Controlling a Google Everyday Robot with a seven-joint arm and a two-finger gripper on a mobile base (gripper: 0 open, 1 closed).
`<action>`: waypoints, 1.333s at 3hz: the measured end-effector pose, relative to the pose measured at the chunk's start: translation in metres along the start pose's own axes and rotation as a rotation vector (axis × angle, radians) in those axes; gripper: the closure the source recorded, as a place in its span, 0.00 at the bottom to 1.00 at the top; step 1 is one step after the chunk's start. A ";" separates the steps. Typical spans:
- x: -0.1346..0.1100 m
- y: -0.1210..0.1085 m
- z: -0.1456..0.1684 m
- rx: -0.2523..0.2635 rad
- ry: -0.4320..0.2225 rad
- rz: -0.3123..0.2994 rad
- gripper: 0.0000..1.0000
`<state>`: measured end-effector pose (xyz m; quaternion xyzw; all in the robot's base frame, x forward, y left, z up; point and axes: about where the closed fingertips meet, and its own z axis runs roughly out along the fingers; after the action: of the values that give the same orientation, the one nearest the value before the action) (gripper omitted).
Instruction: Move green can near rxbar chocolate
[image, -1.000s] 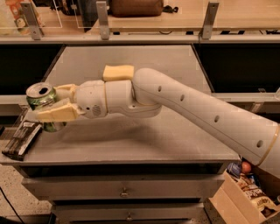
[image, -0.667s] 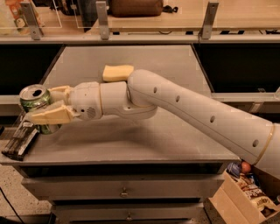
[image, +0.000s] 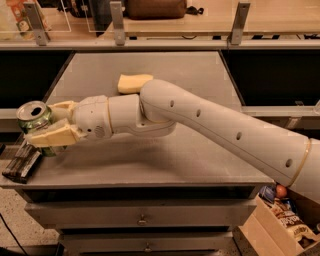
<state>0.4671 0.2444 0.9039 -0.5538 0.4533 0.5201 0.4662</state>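
The green can (image: 34, 118) with a silver top is at the table's front left, tilted toward the camera. My gripper (image: 46, 126) is opening around the green can, one cream finger behind it and one in front, low on its side. The rxbar chocolate (image: 21, 163), a flat black wrapper with pale stripes, lies at the front left corner of the grey table (image: 200, 160), just below and in front of the can. I cannot tell whether the can's base touches the table.
A yellow sponge (image: 133, 82) lies at the middle of the table, behind my arm. A shelf rail with posts runs along the back. An open cardboard box (image: 280, 220) of snacks stands on the floor at the lower right.
My gripper has carried the green can further left and slightly down, toward the rxbar at the table's front left corner. The sponge has not moved.
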 end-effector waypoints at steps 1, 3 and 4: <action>0.010 0.001 0.000 -0.006 -0.005 0.009 0.12; 0.017 0.003 0.004 -0.017 -0.006 0.023 0.00; 0.023 0.002 0.004 -0.021 0.055 0.002 0.00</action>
<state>0.4653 0.2475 0.8811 -0.5721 0.4611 0.5100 0.4472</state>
